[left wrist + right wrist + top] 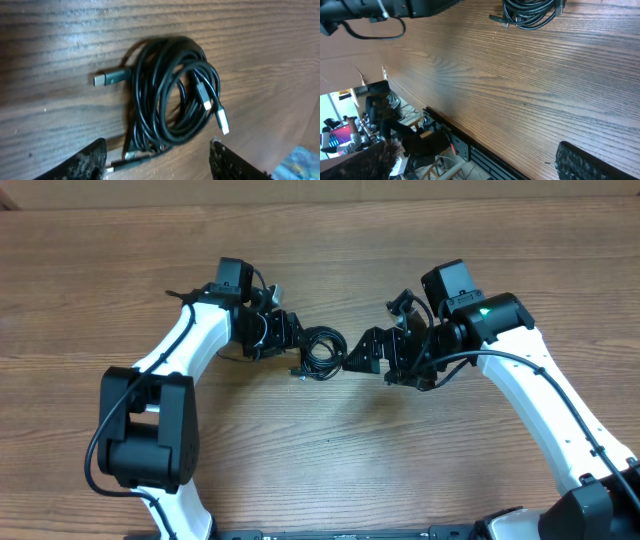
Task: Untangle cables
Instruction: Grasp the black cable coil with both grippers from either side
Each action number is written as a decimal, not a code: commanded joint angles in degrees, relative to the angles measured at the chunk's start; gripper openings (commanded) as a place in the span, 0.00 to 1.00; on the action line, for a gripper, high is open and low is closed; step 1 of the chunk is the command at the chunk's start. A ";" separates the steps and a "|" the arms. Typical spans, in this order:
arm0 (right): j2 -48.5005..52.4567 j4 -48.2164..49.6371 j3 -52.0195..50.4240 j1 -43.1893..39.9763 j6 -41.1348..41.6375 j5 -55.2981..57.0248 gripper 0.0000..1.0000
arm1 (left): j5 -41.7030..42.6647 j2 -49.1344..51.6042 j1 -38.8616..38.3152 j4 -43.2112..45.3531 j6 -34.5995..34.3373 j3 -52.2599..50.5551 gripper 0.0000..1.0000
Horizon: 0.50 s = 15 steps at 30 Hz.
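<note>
The cables point(320, 352) lie as one small black coil on the wooden table between my two grippers. In the left wrist view the coil point(170, 95) fills the middle, with silver plug tips sticking out at the left, right and bottom. My left gripper point(283, 338) is open just left of the coil; its fingers point(160, 162) straddle the coil's near edge without holding it. My right gripper point(362, 352) is open and empty just right of the coil. In the right wrist view the coil point(530, 12) sits at the top edge, far from the fingers point(485, 162).
The table's front edge with a black rail point(465, 145) shows in the right wrist view, with clutter beyond it. Thick black arm wires point(470, 360) hang by the right arm. The left arm base point(150, 430) stands at the lower left.
</note>
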 commanded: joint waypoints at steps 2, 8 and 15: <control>-0.37 0.92 0.28 0.13 0.31 0.55 1.00 | 0.98 2.27 -2.27 1.70 -1.09 0.68 0.63; -0.37 1.07 0.28 0.13 0.28 0.52 1.00 | -5.79 3.06 -5.62 3.56 -5.55 0.68 0.58; -0.37 1.09 0.28 0.13 0.26 0.55 1.00 | -9.14 3.08 -6.49 3.69 -6.64 0.68 0.45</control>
